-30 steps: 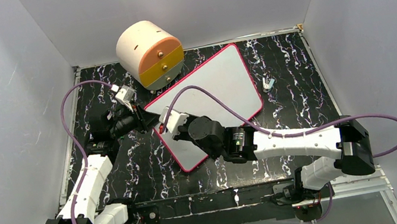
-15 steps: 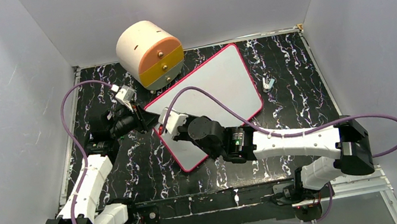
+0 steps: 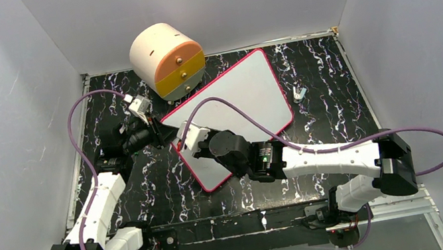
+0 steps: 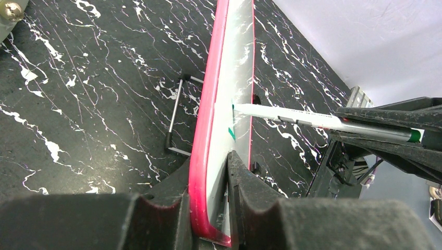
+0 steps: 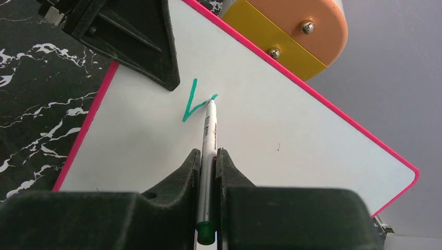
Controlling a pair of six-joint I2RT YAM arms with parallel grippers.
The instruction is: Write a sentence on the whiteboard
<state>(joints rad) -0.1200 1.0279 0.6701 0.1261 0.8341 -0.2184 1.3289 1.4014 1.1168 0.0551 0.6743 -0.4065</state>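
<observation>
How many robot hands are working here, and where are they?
2. The left gripper clamps the pink edge of the whiteboard; the right gripper is over the board, pressing a marker tip beside a green stroke.

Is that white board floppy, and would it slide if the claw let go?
Probably stiff: the whiteboard looks flat though the left gripper clamps just one edge. Seemingly thin, so likely light. Unheld, it might slide under the pressing marker.

Plain pale walls (image 3: 220, 4) enclose the desk (image 3: 333, 80) on three sides; its top is black, veined white like marble; the light is soft and even.
</observation>
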